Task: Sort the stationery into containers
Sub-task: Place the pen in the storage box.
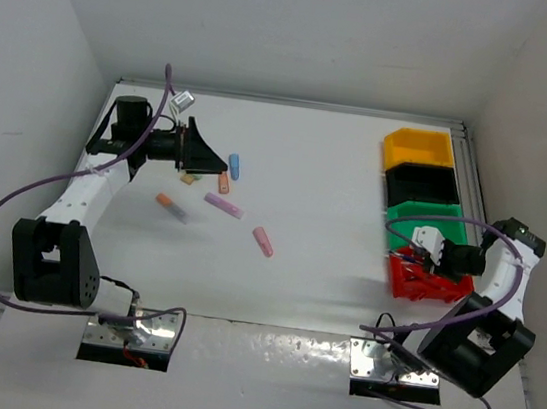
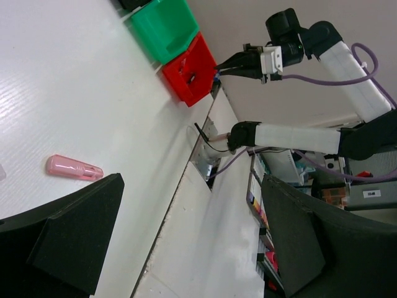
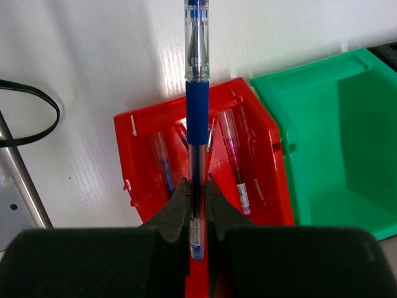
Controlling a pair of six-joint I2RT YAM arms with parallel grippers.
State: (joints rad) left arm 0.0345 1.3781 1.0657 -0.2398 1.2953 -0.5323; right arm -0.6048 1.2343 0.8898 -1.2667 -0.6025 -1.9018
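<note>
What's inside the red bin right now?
The red bin shows at least a red pen and a blue-ink pen. The right gripper and its held pen cover the middle.

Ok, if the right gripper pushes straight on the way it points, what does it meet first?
Likely the red bin, with the right gripper's blue pen touching first; depth unclear.

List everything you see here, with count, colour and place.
Rectangular plastic bins: four, yellow, black, green, red; row at the right edge of the white table.
Short chunky markers: at least five, blue, orange, lilac, orange-grey, pink; loose, left of centre.
Thin pens: at least two, red and blue; inside the red bin.
Clear-barrelled blue pen: one; held above the red bin.
Left gripper: black, open, near the markers.
Right gripper: black, shut on the blue pen.
</note>
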